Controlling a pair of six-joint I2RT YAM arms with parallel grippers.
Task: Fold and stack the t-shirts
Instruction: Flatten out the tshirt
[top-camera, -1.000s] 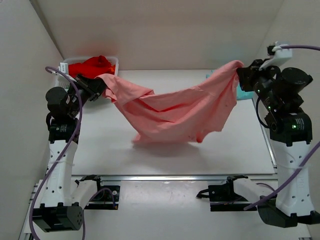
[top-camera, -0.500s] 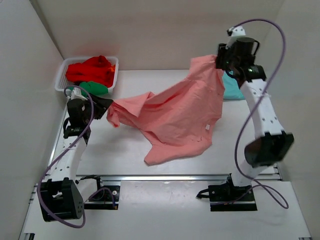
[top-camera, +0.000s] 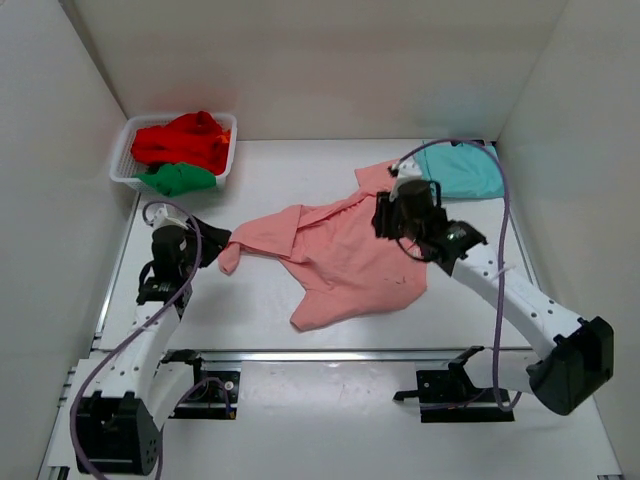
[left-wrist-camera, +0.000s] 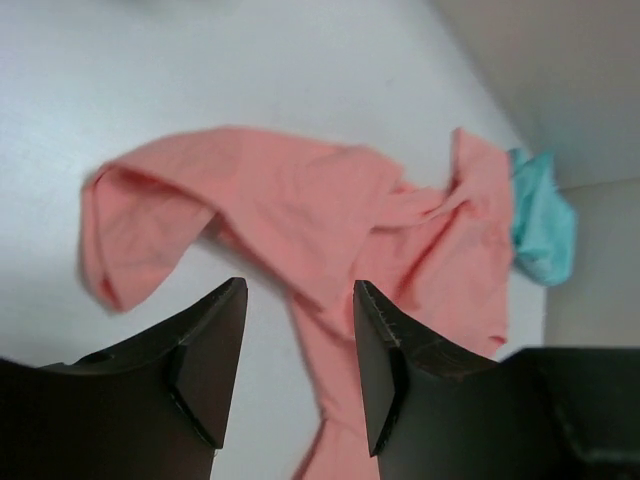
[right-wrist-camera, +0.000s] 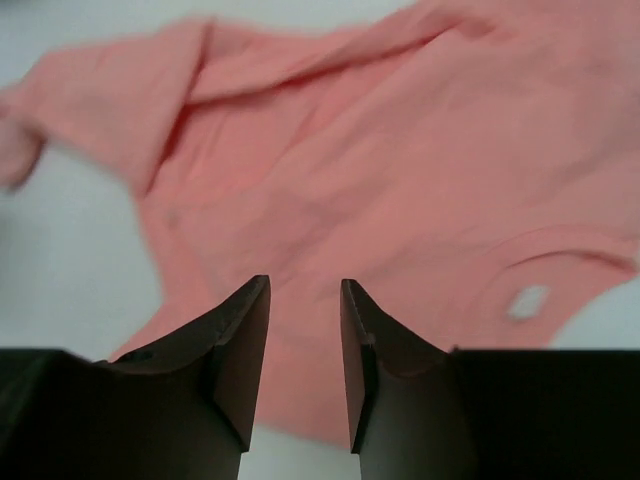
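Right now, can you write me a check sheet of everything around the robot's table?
Surface: white table, no spills seen.
Job's things: pink shirt crumpled and unfolded mid-table; teal shirt flat at the far right; red shirt and green shirt in the basket, far left.
Clutter: nothing seen.
Grippers: left gripper open, empty, near the pink shirt's sleeve; right gripper open, empty, over the pink shirt.
Cables: a purple cable loops along each arm.
Surroundings: plain white walls.

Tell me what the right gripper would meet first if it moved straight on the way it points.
The right gripper would most likely meet the salmon-pink t-shirt, which fills its wrist view ahead of the open jaws; depth is unclear.
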